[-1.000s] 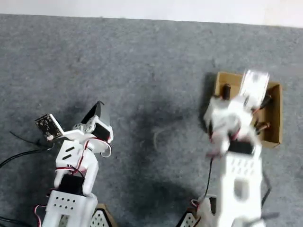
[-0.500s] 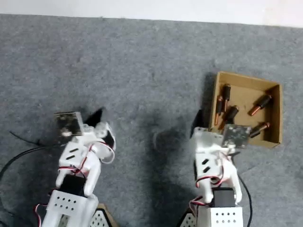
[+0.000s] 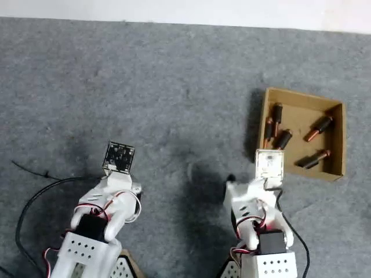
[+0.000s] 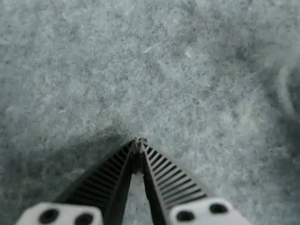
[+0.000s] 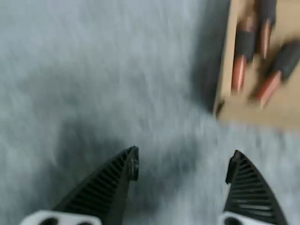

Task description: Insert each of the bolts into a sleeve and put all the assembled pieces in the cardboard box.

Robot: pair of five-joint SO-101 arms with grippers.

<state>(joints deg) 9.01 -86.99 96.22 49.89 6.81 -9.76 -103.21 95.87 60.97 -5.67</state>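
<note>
Box point(image 3: 298, 119) holding perhaps five pieces point(image 3: 282, 139) lies beyond right gripper point(image 5: 183, 164).

Soft, even light, probably overhead; dark shadow beside the cardboard box point(image 3: 298, 119).

Jaws on left arm point(image 3: 99, 213) touch, on right arm point(image 3: 258, 215) gape

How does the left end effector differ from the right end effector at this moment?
The left end effector is shut, tips touching; the right end effector is wide open. The left one looks at plain grey carpet; the right one has the cardboard box ahead. Both are empty.
</note>
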